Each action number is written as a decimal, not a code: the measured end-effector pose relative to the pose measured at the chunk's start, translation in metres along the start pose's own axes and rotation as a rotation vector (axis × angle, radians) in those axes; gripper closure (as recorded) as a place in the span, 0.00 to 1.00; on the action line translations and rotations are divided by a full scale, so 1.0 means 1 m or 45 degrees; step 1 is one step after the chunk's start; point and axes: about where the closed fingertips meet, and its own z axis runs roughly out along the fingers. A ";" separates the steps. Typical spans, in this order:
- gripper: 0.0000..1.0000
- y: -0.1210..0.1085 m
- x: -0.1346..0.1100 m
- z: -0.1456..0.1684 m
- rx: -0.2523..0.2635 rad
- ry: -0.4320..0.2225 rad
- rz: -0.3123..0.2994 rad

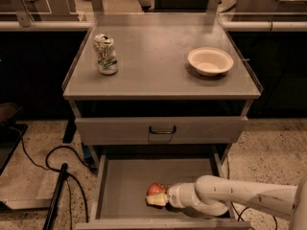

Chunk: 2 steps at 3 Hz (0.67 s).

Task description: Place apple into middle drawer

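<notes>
In the one camera view, the arm reaches in from the lower right of the frame and its end effector (157,198) sits low inside the open middle drawer (127,183), right against the apple (154,189) at the lower centre; I cannot tell whether it is clenched on the fruit or released. Above, the closed drawer with a dark loop handle (162,130) sits under the worktop (158,42), which carries a soda can (106,54) at upper left and a cream bowl (210,60) at upper right.
</notes>
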 end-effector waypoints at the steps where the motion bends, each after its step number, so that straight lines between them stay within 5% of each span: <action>1: 0.00 0.000 0.000 0.000 0.000 0.000 0.000; 2: 0.00 0.000 0.000 0.000 0.000 0.000 0.000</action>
